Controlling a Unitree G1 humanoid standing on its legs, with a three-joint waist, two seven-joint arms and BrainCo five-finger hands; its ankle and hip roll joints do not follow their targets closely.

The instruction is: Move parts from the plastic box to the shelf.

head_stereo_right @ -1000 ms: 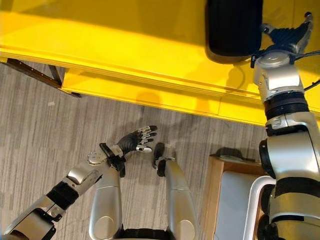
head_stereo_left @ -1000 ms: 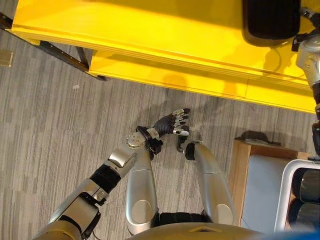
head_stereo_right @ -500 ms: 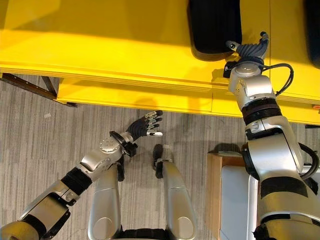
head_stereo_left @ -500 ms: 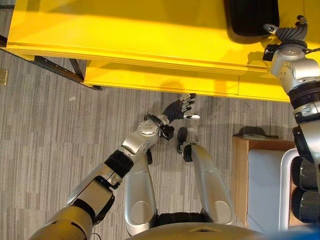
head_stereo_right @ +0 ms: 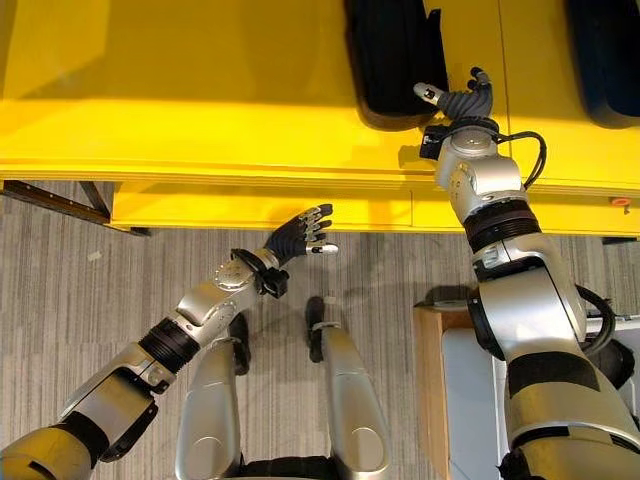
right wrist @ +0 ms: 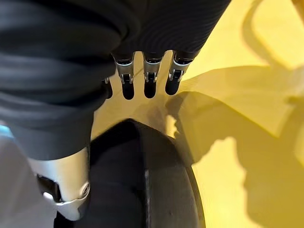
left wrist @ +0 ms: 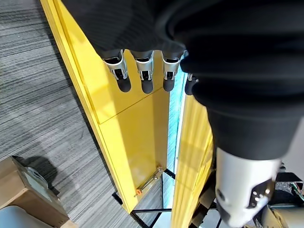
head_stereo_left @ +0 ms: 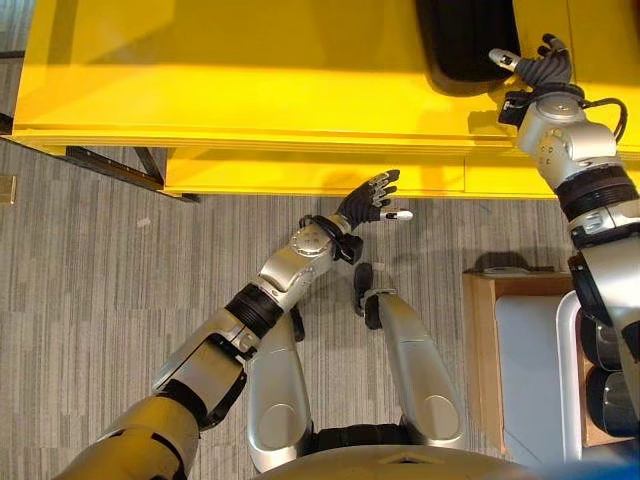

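In the left eye view, the left hand (head_stereo_left: 372, 202) hangs over the grey floor (head_stereo_left: 90, 290), just in front of the yellow shelf (head_stereo_left: 230, 90). Its fingers are straight and hold nothing. The right hand (head_stereo_left: 535, 68) is up on the shelf, right beside a black part (head_stereo_left: 462, 45) that lies there.

In the left wrist view, the fingers (left wrist: 142, 71) point at the shelf's yellow edge.

In the right wrist view, the right hand's fingers (right wrist: 148, 76) are straight and loose. The part sits just under them on the shelf.
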